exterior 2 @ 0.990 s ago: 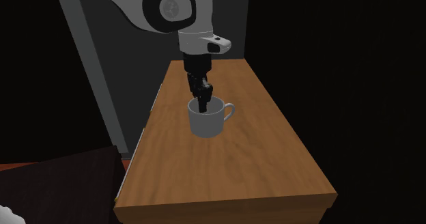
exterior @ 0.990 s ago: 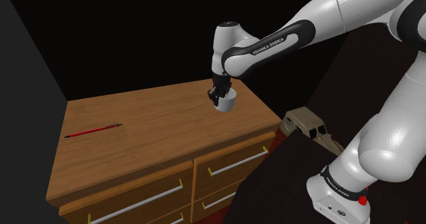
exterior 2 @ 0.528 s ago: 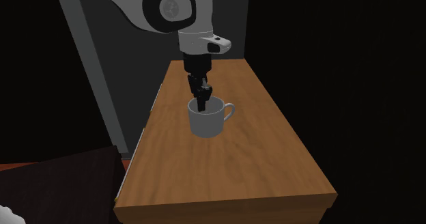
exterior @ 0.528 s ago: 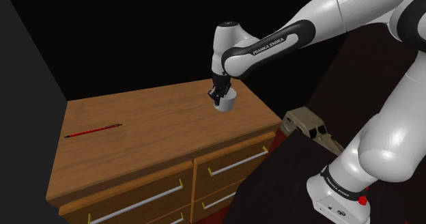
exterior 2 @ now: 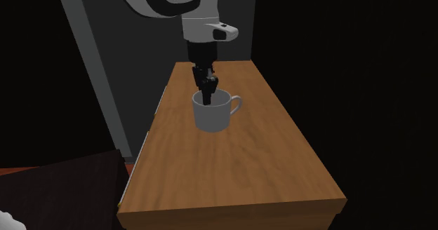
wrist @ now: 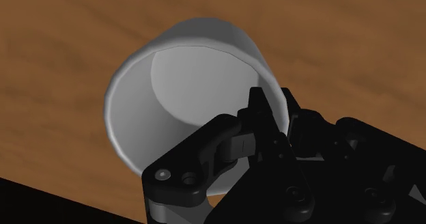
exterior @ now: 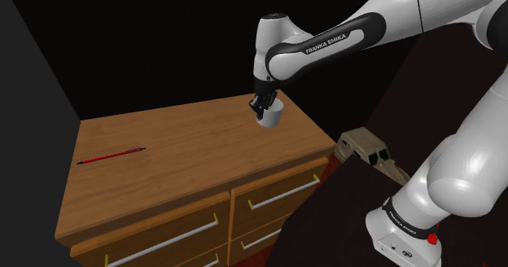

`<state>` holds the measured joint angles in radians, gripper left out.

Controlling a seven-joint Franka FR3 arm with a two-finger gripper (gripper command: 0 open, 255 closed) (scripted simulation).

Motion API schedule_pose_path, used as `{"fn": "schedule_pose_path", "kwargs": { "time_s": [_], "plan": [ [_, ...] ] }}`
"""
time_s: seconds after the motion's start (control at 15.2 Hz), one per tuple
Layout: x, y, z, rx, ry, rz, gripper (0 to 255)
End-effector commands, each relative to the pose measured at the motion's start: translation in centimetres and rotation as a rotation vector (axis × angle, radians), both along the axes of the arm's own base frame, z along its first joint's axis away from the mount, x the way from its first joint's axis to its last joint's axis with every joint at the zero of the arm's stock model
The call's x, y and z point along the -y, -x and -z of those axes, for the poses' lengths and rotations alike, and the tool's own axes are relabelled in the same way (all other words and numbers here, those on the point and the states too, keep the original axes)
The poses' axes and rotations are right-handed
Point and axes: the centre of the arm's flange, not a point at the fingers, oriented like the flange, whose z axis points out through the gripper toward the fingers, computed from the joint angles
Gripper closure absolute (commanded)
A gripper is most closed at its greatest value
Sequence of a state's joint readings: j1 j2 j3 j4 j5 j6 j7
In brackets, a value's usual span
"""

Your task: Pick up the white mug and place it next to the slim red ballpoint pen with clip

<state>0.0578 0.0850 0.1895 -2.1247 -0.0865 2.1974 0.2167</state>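
The white mug (exterior: pixel 269 116) hangs a little above the wooden dresser top (exterior: pixel 187 155), near its right end in the shoulder view. My black gripper (exterior: pixel 261 105) is shut on the mug's rim, one finger inside the cup and one outside. From the second exterior view the mug (exterior 2: pixel 210 115) is lifted, its handle pointing to that view's right, with the gripper (exterior 2: pixel 207 93) coming down into it. The wrist view shows the mug (wrist: pixel 179 86) tilted, its wall pinched between the fingers (wrist: pixel 259 117). The slim red pen (exterior: pixel 111 155) lies flat near the dresser's left end in the shoulder view.
The dresser has drawers with pale bar handles (exterior: pixel 282 194) on its front. A dark wall (exterior: pixel 32 102) borders the dresser's left side. A tan boxy object (exterior: pixel 370 152) sits low beyond the dresser's right end. Black area lies behind.
The gripper has risen with the mug, lifting it off the dresser top. The pen has not moved.
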Motion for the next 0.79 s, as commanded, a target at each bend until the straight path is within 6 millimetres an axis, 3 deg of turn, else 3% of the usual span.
{"fn": "schedule_pose_path", "kwargs": {
  "time_s": [0.0, 0.73],
  "plan": [
    [0.0, 0.0, -1.0, 0.000, 0.000, 0.000, 255],
    [0.0, 0.0, -6.8, 0.000, 0.000, 0.000, 255]
  ]
}}
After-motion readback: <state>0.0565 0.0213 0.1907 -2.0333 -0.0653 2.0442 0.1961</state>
